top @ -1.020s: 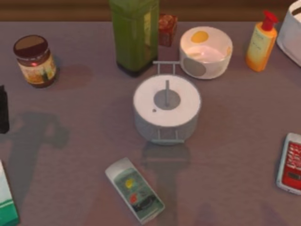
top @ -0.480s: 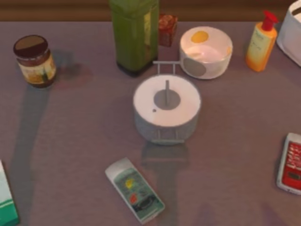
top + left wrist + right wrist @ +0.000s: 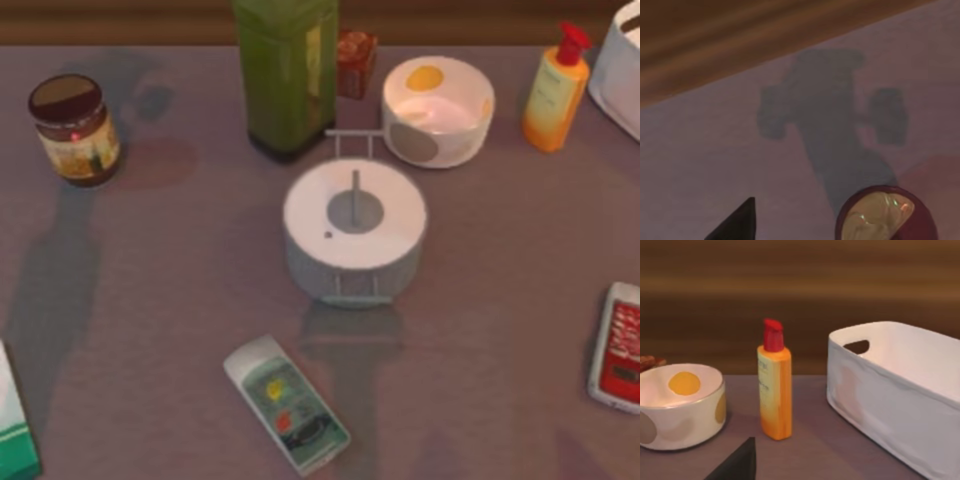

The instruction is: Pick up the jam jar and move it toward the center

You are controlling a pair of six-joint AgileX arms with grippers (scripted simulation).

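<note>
The jam jar (image 3: 73, 128), with a dark brown lid, dark red contents and a yellow-green label, stands upright at the table's far left. Neither gripper shows in the top view; only the left arm's shadow lies across the left side. In the left wrist view the jam jar (image 3: 885, 215) is close below my left gripper (image 3: 800, 236). One dark fingertip (image 3: 737, 225) stands apart beside the jar, and the gripper's shadow on the table has two spread fingers, so it is open and holds nothing. My right gripper (image 3: 800, 476) is parked off the right side, open, with one fingertip (image 3: 737, 465) showing.
A tall green bottle (image 3: 285, 70) and a small red box (image 3: 357, 62) stand at the back. A round white device (image 3: 355, 235) sits mid-table, with a white bowl (image 3: 437, 110), an orange pump bottle (image 3: 555, 90) and a white basket (image 3: 620, 70) to its right. Flat packs (image 3: 285, 402) lie in front.
The left arm's dark part at the left edge has gone from the top view. Its shadow has slid toward the back, past the jar. The jar has not moved.
</note>
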